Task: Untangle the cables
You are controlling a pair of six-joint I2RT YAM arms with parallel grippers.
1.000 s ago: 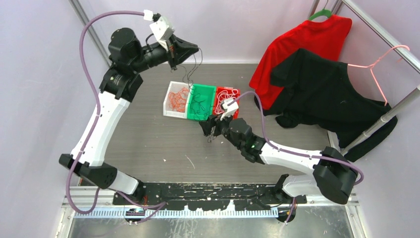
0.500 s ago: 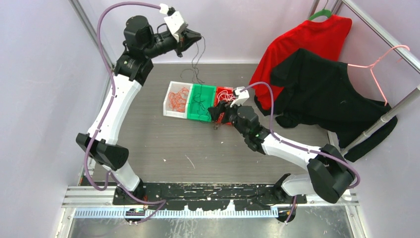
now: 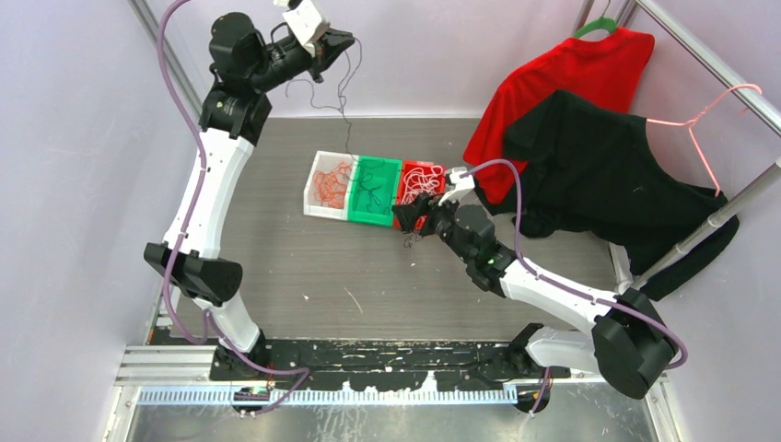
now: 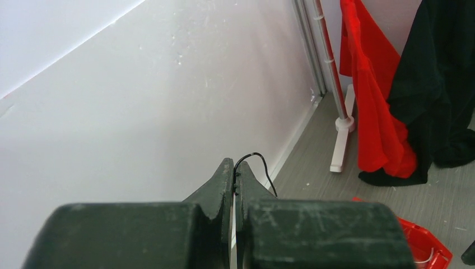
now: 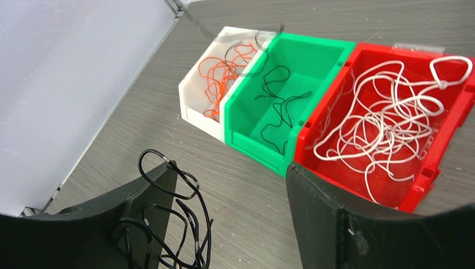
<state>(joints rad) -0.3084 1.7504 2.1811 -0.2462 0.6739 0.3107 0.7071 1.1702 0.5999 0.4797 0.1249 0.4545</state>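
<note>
Pinching one black cable (image 4: 253, 154) high up, the left hand (image 3: 343, 40) was clamped; the right hand (image 3: 412, 224) gaped, black cables (image 5: 173, 224) snagged on it.

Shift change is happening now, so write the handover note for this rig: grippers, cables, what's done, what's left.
Left gripper: shut on one black strand, held high in the air.
Right gripper: open and low, in front of the red bin. A black clump drapes over one finger and is not clamped.
Cables: orange cables in the white bin, black cables in the green bin, white cables in the red bin.
Done: each bin holds a single colour.
Left: probably drop the lifted strand into the green bin, then pull the black clump apart.
</note>
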